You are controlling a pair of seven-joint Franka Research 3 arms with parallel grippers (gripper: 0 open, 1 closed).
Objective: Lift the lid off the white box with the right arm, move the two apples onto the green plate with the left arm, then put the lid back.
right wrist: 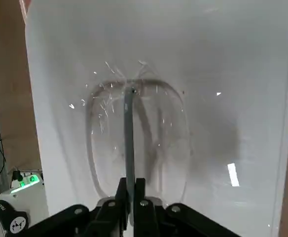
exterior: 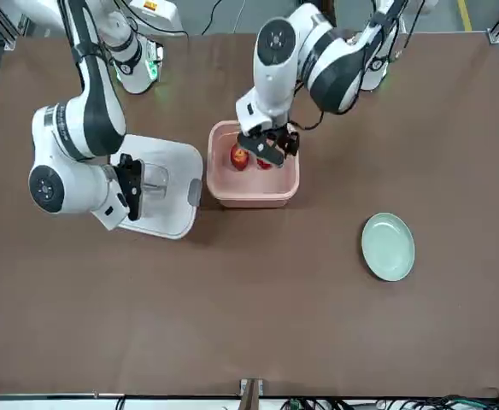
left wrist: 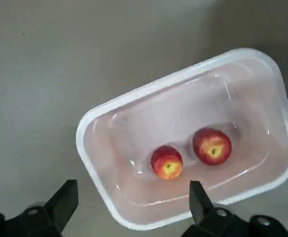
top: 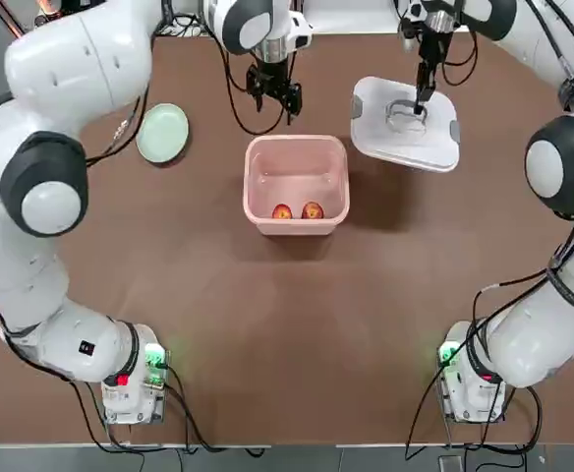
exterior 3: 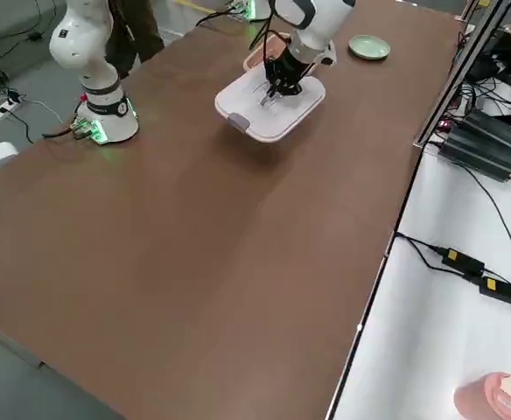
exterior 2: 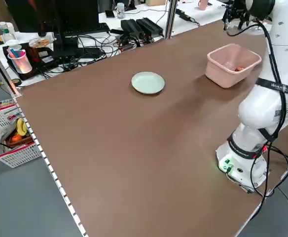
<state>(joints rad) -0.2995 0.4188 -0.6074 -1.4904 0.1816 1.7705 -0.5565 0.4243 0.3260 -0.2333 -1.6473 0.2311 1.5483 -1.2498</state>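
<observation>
The white box [top: 297, 182] stands uncovered mid-table, pink inside, with the two apples [top: 282, 211] [top: 313, 210] side by side by its near wall; the left wrist view shows them too [left wrist: 167, 162] [left wrist: 212, 146]. My left gripper [top: 274, 93] hangs open above the box's far rim, fingers [left wrist: 65, 197] spread wide, holding nothing. The lid [top: 405, 123] is off to the box's right, and my right gripper [top: 423, 103] is shut on its central handle [right wrist: 129, 113]. Whether the lid rests on the table or hangs just above it, I cannot tell. The green plate [top: 162, 133] sits bare, left of the box.
Both arm bases [top: 135, 379] [top: 474, 379] with green lights stand at the table's near edge. Cables run along the far edge [top: 184, 25]. Brown tabletop [top: 297, 324] stretches between box and bases.
</observation>
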